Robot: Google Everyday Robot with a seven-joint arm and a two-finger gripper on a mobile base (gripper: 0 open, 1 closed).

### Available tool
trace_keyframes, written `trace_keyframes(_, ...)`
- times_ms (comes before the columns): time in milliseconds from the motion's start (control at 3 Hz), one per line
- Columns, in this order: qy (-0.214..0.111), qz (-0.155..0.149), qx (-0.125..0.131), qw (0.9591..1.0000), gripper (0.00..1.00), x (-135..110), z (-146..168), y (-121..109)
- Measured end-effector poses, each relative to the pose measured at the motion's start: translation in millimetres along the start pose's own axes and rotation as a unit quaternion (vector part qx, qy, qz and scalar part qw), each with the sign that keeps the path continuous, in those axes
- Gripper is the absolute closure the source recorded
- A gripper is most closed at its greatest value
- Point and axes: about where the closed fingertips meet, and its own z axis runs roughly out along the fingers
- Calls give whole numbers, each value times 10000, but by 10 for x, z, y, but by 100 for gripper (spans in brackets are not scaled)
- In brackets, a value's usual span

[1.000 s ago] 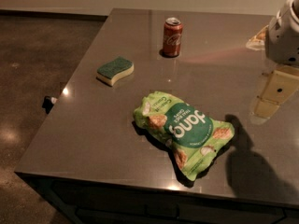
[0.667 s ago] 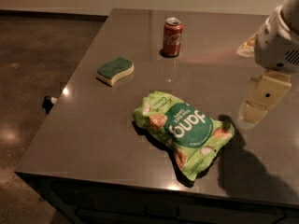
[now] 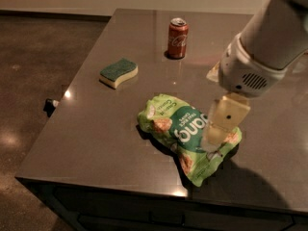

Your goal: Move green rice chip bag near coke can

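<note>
At left of table (image 3: 106, 129): sponge (image 3: 118, 72), green side up, lying flat, well apart from everything else. Further back, nr centre: can (image 3: 177, 32), upright, red w/ silver top, well apart from bag. Front centre: bag (image 3: 185, 129), lying flat, label up, crumpled, running from back-left to front-right, nr front edge. Nowhere near can, so task not yet done.

Right of centre: gripper (image 3: 217, 134), hanging down over bag's right end, height above film & contact not certain. Fully open, nothing held yet. Above & right: arm (image 3: 269, 37), white housing, coming in from top-right corner.

Handling, as a guess: v. light, mostly air & chips. Crinkly film, soft, yielding under pressure. Slick on smooth tabletop, so apt to slide or spin if nudged off-centre. Contents fragile, crushable if squeezed hard. Best hold prob a raised fold or puffed ridge at right end or along a sealed edge, pinched across the thin way, not on the flat middle. Then lift low, carry back-left toward can, set down just beside w/o tipping it.

Vs. earlier frames: gripper then off to right of bag, over bare table & higher; now down & left, over bag's right end. Arm housing likewise lower & closer in. Bag, can, sponge: same places, no shift seen.
</note>
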Motion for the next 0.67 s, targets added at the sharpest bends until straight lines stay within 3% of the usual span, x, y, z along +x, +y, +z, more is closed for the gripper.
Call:
trace_keyframes(333, -155, 190, -82, 9997, 0, -236, 240, 95)
trace_keyframes(667, -240, 390, 98, 9989, 0, -380, 481, 84)
